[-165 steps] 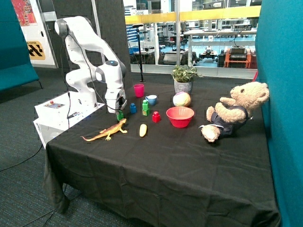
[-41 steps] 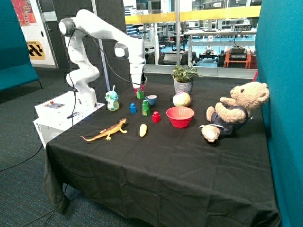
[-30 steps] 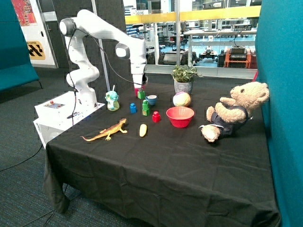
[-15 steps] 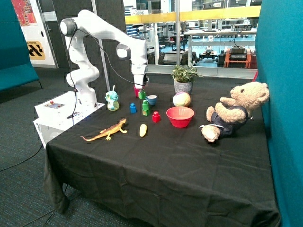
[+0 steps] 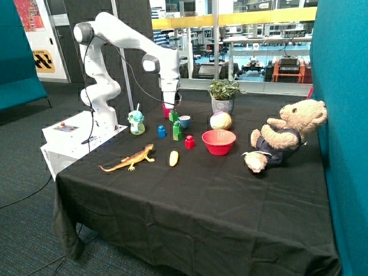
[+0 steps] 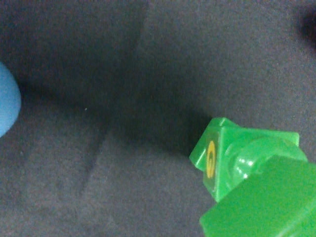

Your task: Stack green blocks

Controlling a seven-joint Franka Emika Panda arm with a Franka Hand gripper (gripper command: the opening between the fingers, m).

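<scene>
So the hand [image 5: 171, 107] hangs above the back left part of the black surface [image 5: 230, 195], gripping a green block [image 5: 173, 115] clear of the cloth. Right below it, toward 6 o'clock, sits the green stack [image 5: 177, 131], two blocks tall with a yellowish base; the held block is close above it but not touching. In the wrist view the held block [image 6: 266, 202] fills one corner, and just past it the top of the stack [image 6: 232, 155] shows its stud and a yellow mark on one side, so the two aren't quite lined up.

Around the stack: a blue block [image 5: 161, 131] at 9 o'clock, a red block [image 5: 190, 142] at about 4 o'clock, and a blue cup [image 5: 184, 121] at roughly 1 o'clock. A pink cup [image 5: 166, 111] peeks out behind the hand. Nearer the front edge lie a toy lizard [image 5: 131, 159] and a small yellow thing [image 5: 173, 158]. Out at 3 o'clock from the stack sit a red bowl [image 5: 218, 141], a ball [image 5: 221, 121], a potted plant [image 5: 222, 95] and a teddy bear [image 5: 282, 134]. A little green-and-white sippy cup [image 5: 136, 122] stands at 9 o'clock near the arm's base.
</scene>
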